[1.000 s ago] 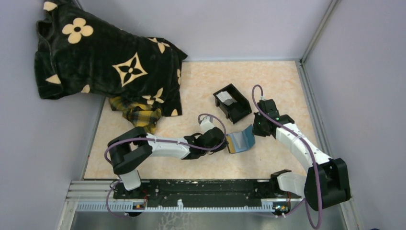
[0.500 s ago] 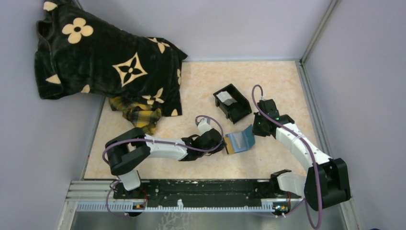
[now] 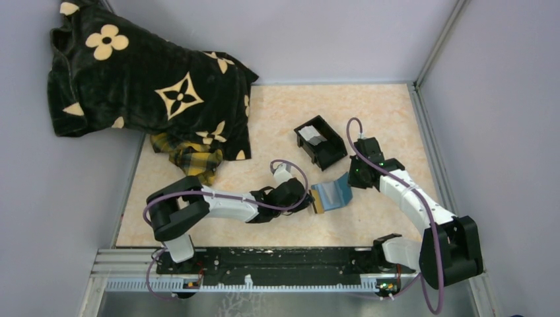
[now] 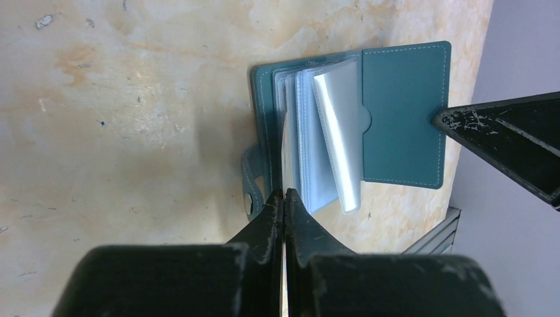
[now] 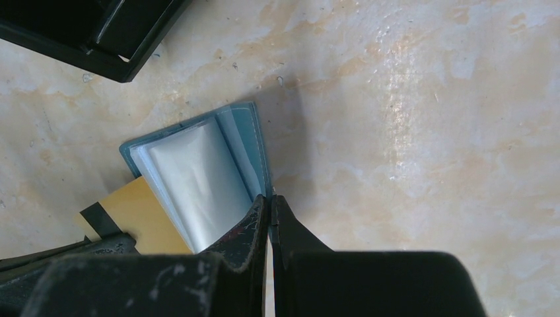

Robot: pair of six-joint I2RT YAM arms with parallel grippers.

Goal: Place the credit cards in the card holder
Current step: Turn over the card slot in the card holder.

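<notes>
- My left pincer (image 4: 284,198) is pinched shut on a yellow card (image 5: 142,216) with a black stripe; I cannot read any lettering on it.
- My right pincer (image 5: 269,198) is clamped on the right edge of the card holder (image 4: 403,112). The holder is held open above the worktop (image 3: 383,112) between both pincers, just near of the black box (image 3: 328,153).
- The left wrist view shows that card only edge-on, against the clear sleeves (image 4: 330,132). The right wrist view shows its face.
- Only the top view shows pale cards (image 3: 310,137) in the box, and a flowered blanket (image 3: 145,86) over a plaid cloth (image 3: 188,158) at far left.
- Bare worktop lies left and near of the holder.
</notes>
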